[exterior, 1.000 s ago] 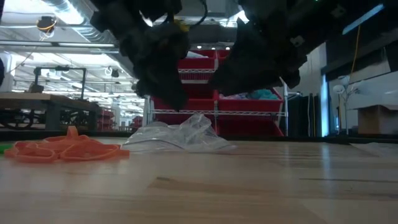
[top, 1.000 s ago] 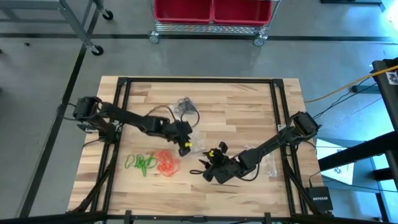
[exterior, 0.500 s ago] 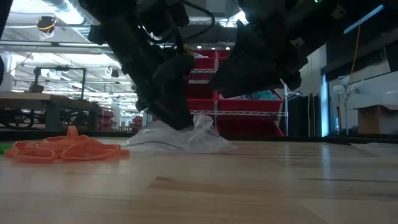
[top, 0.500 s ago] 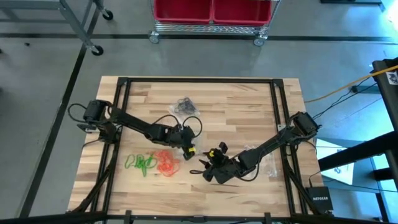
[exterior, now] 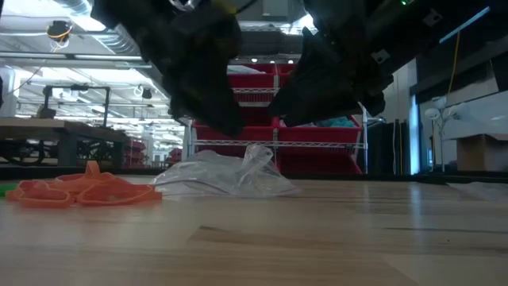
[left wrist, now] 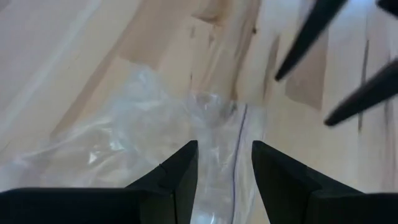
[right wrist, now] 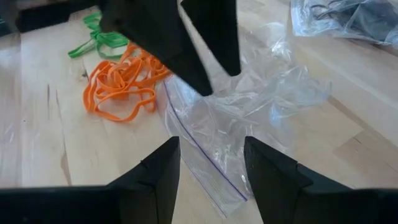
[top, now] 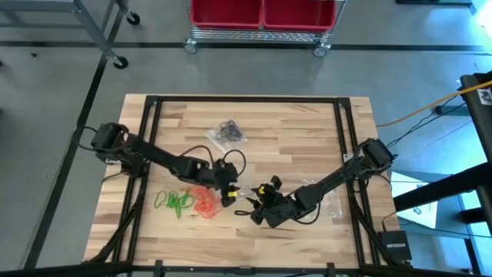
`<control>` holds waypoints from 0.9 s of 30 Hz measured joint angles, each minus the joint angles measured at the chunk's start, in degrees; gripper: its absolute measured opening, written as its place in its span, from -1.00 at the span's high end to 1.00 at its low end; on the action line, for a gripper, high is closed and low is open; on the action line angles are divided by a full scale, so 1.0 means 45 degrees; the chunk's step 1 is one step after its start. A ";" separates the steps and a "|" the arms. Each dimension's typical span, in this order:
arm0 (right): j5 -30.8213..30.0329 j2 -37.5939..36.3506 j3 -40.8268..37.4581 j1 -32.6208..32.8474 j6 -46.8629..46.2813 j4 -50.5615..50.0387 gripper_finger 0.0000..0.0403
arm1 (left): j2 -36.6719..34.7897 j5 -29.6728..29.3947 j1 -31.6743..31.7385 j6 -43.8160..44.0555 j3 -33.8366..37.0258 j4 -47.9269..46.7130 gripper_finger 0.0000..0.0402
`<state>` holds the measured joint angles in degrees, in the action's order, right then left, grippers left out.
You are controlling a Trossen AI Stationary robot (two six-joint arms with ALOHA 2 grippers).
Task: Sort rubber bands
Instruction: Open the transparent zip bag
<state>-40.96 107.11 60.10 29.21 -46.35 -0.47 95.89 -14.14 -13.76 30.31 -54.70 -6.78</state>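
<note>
my left gripper (top: 229,194) hangs over the clear bag (right wrist: 249,118) mid-table, fingers (left wrist: 180,171) parted, nothing between them but the plastic below. my right gripper (top: 257,201) faces it from the other side, fingers (right wrist: 155,171) apart, also holding nothing. the orange rubber bands (top: 204,201) lie heaped just beside the bag, green ones (top: 174,201) next to them, black ones (top: 228,129) in a 2nd bag (top: 219,137) farther back.

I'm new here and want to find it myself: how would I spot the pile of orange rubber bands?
Look at the wooden table, near its front-left part, just left of where the two dark grippers meet over a clear plastic bag. The orange rubber bands lie in a loose tangle, with the green rubber bands on their far-left side; only this heap is orange.
</note>
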 joint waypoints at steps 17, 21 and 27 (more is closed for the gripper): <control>-0.0129 0.0000 0.0000 -0.0019 0.0015 0.0045 0.16 | 0.2013 0.0259 0.0136 0.0245 0.0005 -0.0151 0.32; -0.0134 0.0000 0.0000 -0.0019 0.0019 0.0041 0.16 | 0.1999 0.0294 0.0360 -0.0075 0.0005 -0.0482 0.55; -0.0139 0.0000 0.0000 -0.0009 0.0080 0.0039 0.16 | 0.1913 0.0351 0.0367 -0.0492 0.0005 -0.0443 0.96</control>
<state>-41.58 107.11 60.10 29.17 -45.99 -0.30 104.50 -12.56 -12.11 28.10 -54.68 -8.77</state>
